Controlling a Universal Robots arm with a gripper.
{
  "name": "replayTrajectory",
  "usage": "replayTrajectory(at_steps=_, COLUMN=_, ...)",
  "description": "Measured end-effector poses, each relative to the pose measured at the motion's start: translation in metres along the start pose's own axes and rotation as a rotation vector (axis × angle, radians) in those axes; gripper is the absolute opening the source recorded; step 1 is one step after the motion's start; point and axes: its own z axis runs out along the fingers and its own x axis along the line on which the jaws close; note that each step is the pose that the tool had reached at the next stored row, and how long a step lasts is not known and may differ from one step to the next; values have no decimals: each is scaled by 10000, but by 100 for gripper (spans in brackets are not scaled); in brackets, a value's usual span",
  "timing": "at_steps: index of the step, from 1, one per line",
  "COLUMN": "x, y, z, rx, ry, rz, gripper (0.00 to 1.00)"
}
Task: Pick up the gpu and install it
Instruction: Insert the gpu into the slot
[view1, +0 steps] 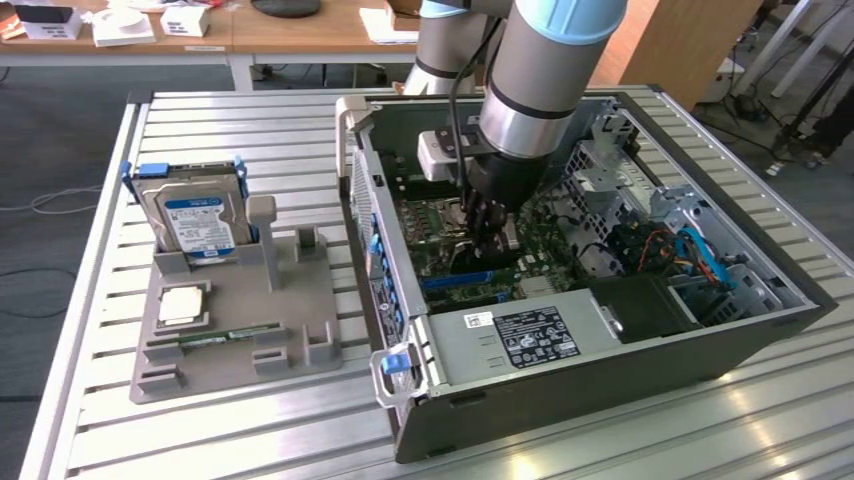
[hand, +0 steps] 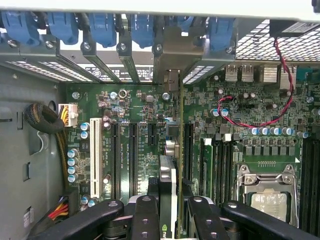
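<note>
Seen edge-on in the wrist view, the gpu (hand: 169, 181) is a thin dark card standing upright over the green motherboard (hand: 145, 107). Its silver bracket (hand: 172, 52) reaches up to the case's rear slot openings under the blue clips. My gripper (hand: 169, 217) is shut on the card, with black fingers (hand: 145, 220) on either side of it. In the exterior view, my gripper (view1: 483, 222) is lowered deep inside the open computer case (view1: 747, 320). The gpu (view1: 491, 252) pokes out just below the fingers, above a blue slot (view1: 461, 282).
Black expansion slots (hand: 115, 155) and a white one (hand: 93, 155) lie beside the card, with memory slots and the CPU socket (hand: 267, 192) on the other side. A red wire (hand: 250, 117) loops over the board. Outside the case, a grey holder (view1: 240, 335) carries the hard drive (view1: 198, 215).
</note>
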Motion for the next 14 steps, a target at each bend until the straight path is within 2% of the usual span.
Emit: replayTrajectory(at_steps=14, x=0, y=0, z=13, rx=1, ry=-3, rz=-1, gripper=27)
